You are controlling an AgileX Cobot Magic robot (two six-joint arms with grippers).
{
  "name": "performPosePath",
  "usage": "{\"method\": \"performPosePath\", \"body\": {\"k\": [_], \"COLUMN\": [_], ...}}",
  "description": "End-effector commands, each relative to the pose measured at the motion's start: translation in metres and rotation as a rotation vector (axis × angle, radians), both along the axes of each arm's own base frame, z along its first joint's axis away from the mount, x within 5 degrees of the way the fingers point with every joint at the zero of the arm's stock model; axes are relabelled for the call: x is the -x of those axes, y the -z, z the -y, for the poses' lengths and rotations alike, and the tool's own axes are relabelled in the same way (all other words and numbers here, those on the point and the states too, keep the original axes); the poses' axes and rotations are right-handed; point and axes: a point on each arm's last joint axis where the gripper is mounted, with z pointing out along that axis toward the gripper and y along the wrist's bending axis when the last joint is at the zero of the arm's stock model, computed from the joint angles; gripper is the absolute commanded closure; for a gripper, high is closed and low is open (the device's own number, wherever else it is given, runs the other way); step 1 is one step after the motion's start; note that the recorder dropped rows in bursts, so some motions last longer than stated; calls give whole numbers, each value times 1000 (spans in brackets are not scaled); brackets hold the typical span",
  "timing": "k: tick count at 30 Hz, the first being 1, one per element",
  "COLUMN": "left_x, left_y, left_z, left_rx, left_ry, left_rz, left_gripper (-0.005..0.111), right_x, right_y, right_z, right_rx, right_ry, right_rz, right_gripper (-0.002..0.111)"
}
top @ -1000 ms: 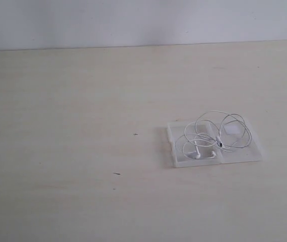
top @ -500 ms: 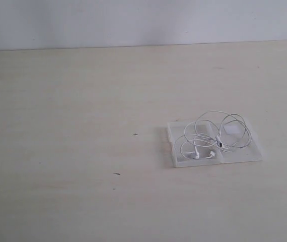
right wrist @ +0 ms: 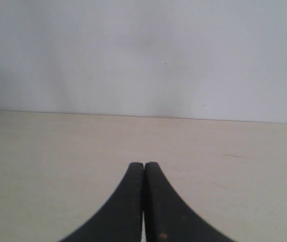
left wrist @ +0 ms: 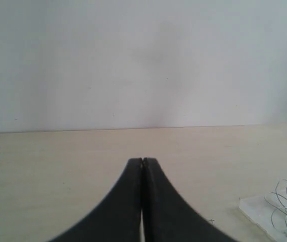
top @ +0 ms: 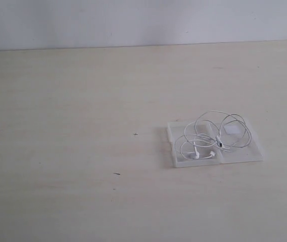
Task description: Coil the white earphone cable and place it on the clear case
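Left hand (left wrist: 142,164) and right hand (right wrist: 144,166) are pressed shut, empty. Exterior view alone shows the whole white earphone cable (top: 219,143) looped on the clear case (top: 252,154), lower right.

Robot body: left gripper (left wrist: 142,162) matte black, smooth, wide curved base tapering to narrow rounded tips; right gripper (right wrist: 144,165) identical.

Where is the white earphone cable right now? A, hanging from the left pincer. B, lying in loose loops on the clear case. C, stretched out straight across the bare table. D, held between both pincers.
B: the white earphone cable lies in loose loops on the clear case, while the left pincer and right pincer are shut on nothing.
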Motion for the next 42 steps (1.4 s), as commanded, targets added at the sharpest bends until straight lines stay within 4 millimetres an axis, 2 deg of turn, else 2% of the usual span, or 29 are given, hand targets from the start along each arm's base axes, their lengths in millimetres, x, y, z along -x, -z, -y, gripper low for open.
{"method": "performPosePath", "body": {"k": [1,9,14,21,30,32,33,35,36,40,42], "left_x": [0,0,2,4,4,4,4,5,6,8,8], "left_y": [1,1,4,0,1,2,5,12,16,28,28], "left_z": [0,0,-1,-12,-14,-13,-13,-15,-15,-8,-7], "left_rx": [-2,11,217,238,200,314,292,80,32,-48,-72], "left_ry": [-1,-7,-78,-326,-366,-352,-355,-384,-383,-305,-289], "left_rz": [6,-3,-74,-3,-4,-34,-58,-136,-182,-310,-308], "left_gripper": [107,107,107,107,107,107,107,107,107,107,107], "right_x": [0,0,0,0,0,0,0,0,0,0,0], "right_y": [1,1,1,1,1,1,1,1,1,1,1], "right_z": [1,1,1,1,1,1,1,1,1,1,1], "right_rx": [4,4,4,4,4,4,4,4,4,4,4], "right_ry": [2,2,0,0,0,0,0,0,0,0,0], "right_rz": [2,2,3,3,3,3,3,3,3,3,3], "right_gripper": [108,108,108,108,108,108,108,108,108,108,108]}}
